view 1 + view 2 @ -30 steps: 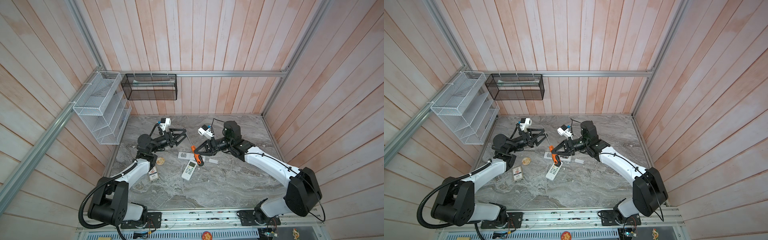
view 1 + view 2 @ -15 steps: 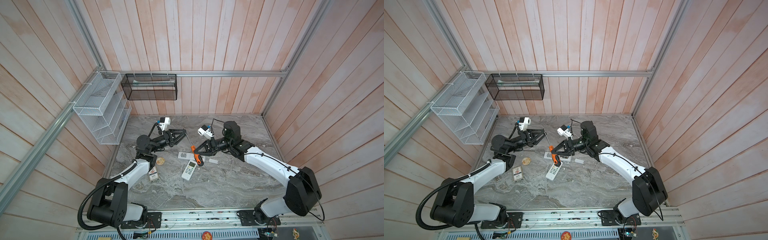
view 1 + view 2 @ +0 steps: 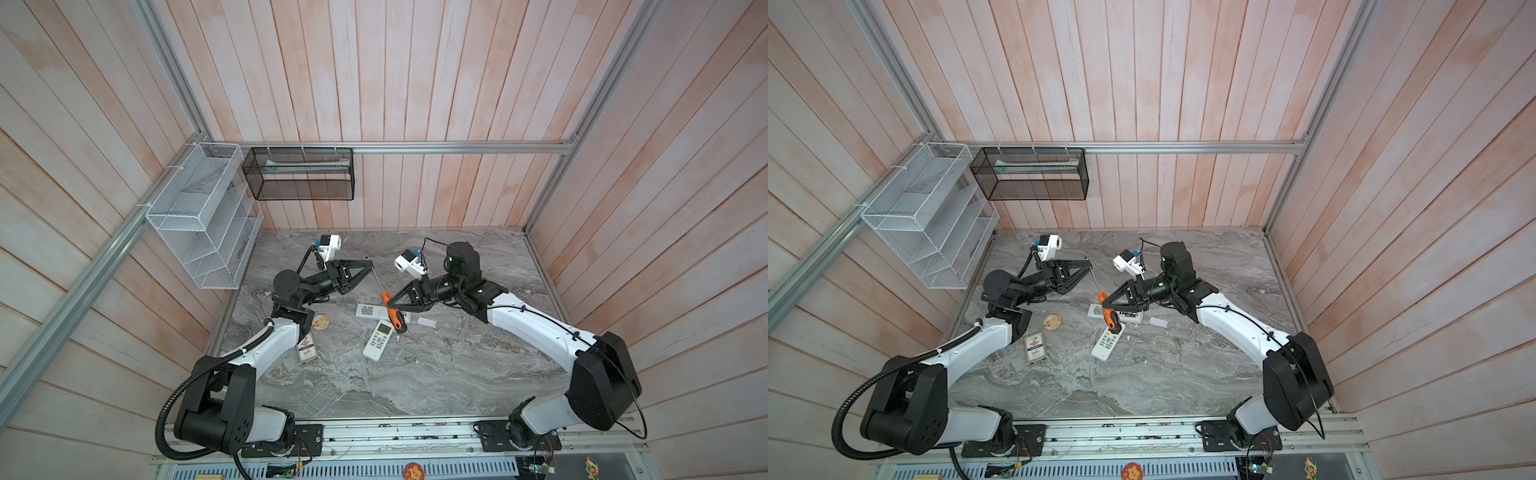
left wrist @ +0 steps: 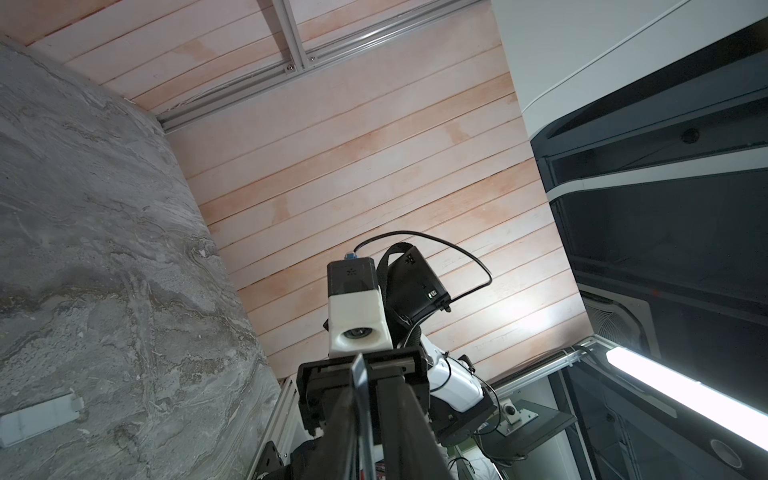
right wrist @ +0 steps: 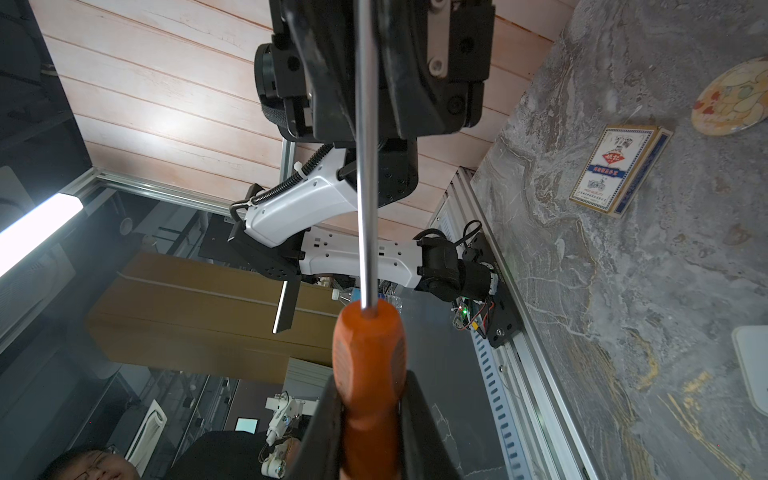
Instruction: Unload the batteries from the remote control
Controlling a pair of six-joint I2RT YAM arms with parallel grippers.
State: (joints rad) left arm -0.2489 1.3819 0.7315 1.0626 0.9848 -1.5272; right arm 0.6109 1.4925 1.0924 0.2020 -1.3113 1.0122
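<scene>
Lying nearest: blue-and-white playing-card box on the grey marbled surface, unmoved.
Remotes: display-faced white plastic remote control; just behind it a second white remote, label side up; small white rectangular cover loose beside them. All where they were.
Batteries: none made out; judged still in a remote, too small to confirm.
Right claw: clenched on the orange-handled steel-shafted screwdriver, held above the remotes, as before.
Left claw: jaws wide a second ago, now drawn close about the shaft tip; actual pinch cannot be told.
Meaning: tool handover or regrip, judged; unloading not yet begun.
</scene>
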